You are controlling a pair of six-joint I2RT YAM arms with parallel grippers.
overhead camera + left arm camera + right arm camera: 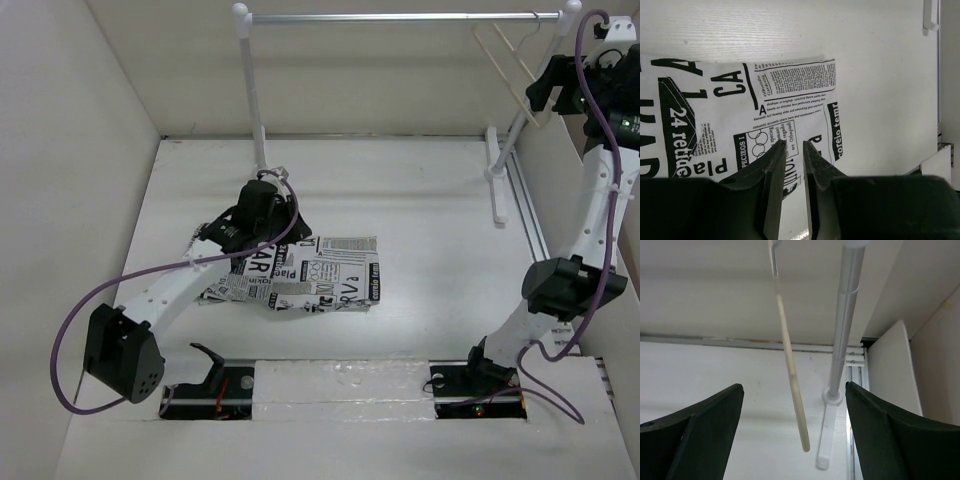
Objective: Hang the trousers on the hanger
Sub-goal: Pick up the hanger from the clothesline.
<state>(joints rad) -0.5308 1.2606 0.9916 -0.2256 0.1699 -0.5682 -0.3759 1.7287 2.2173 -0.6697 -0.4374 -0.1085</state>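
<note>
The trousers (320, 275) lie folded on the white table, white with black newspaper print. My left gripper (285, 232) hovers over their left part. In the left wrist view the fingers (774, 170) stand only a narrow gap apart above the printed fabric (715, 115), holding nothing. The cream hanger (508, 55) hangs from the rail at the far right. My right gripper (548, 88) is raised beside it, wide open and empty. In the right wrist view (793, 385) a hanger bar (789, 365) hangs beyond the fingers, between them, untouched.
The metal rail (400, 17) spans the back on two white posts (255, 90). The right post (845, 330) and its white foot (497, 180) stand close to the right gripper. A track (530, 215) runs along the table's right side. White walls enclose the table.
</note>
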